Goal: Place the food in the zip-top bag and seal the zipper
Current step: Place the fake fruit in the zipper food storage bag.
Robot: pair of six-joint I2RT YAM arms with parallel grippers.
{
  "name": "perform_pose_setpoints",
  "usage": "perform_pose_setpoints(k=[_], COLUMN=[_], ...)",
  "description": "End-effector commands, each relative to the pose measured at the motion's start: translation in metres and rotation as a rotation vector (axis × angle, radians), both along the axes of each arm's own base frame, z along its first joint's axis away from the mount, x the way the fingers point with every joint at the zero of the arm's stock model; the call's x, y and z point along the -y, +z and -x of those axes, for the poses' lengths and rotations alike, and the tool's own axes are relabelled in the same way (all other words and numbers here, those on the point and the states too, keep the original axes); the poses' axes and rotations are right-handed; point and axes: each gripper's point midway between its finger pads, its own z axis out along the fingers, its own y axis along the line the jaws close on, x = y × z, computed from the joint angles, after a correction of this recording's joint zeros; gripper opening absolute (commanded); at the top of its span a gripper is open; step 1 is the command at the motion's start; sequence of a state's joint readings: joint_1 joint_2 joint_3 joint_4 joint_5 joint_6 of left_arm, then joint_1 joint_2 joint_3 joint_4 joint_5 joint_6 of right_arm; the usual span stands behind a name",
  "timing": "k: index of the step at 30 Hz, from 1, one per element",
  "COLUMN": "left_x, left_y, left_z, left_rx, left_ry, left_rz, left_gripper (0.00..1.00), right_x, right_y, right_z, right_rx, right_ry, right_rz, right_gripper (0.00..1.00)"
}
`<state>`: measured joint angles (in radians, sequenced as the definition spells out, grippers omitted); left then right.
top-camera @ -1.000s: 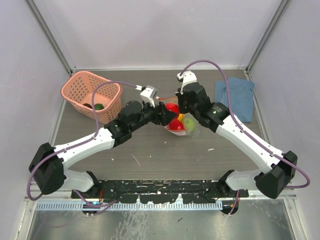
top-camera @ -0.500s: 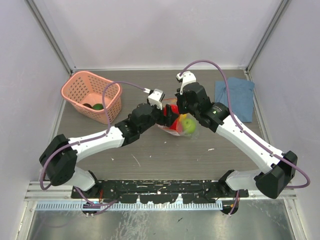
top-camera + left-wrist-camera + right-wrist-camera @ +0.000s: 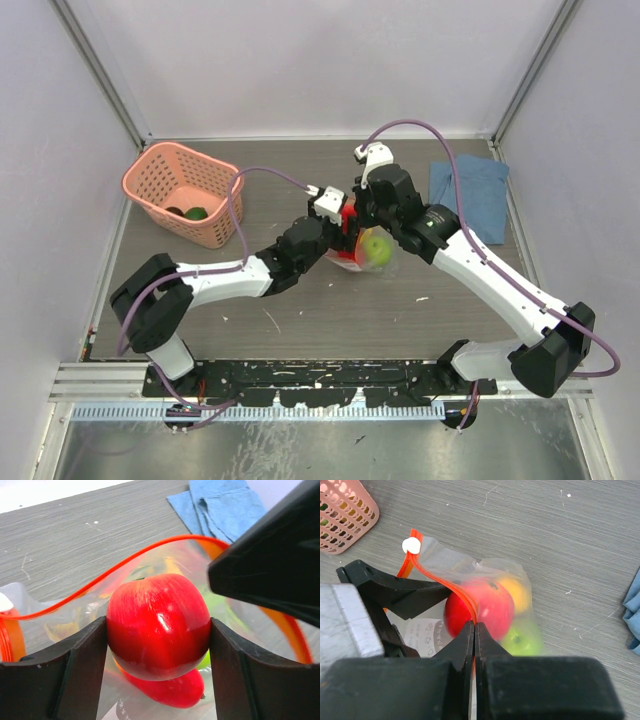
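My left gripper (image 3: 157, 647) is clamped on a glossy red toy apple (image 3: 157, 615), right at the mouth of the clear crinkly zip-top bag (image 3: 452, 565). My right gripper (image 3: 474, 629) is pinched together on the thin orange-red zipper strip (image 3: 437, 580). A green fruit (image 3: 522, 637) and a yellow fruit (image 3: 517, 594) sit inside. The bag's mid-table, between the pink lattice basket (image 3: 185, 190) far left and the folded blue cloth (image 3: 470, 195) far right.

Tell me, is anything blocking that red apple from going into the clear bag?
Nothing visible does. The left gripper holds the red apple right at the zip-top bag's open mouth, which the right gripper holds apart by pinching the zipper. A green fruit already inside lies deeper in.
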<state>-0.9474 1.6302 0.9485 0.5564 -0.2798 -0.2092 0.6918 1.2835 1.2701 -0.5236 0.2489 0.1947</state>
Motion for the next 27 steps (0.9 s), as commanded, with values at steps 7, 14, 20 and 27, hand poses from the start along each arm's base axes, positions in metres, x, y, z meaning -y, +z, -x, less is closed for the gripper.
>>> perform_pose_setpoints(k=[7,14,20,27], left_x=[-0.005,-0.007,-0.01,-0.024], left_y=[0.039,0.036,0.039,0.051], left_z=[-0.031,-0.031,-0.022,0.008], left_rx=[0.166,0.169,0.144,0.049], left_ry=[0.151,0.155,0.133,0.056], left_rz=[0.025,0.011,0.032,0.037], left_gripper=[0.82,0.94,0.97,0.97], right_x=[-0.003,-0.003,-0.003,-0.002], right_y=[0.024,0.025,0.025,0.025], right_z=[0.0,-0.001,-0.001,-0.003], right_rx=[0.058,0.063,0.063,0.065], right_ry=[-0.001,-0.002,-0.003,-0.01], right_rz=[-0.071,-0.071,-0.07,-0.068], right_gripper=[0.0,0.0,0.0,0.0])
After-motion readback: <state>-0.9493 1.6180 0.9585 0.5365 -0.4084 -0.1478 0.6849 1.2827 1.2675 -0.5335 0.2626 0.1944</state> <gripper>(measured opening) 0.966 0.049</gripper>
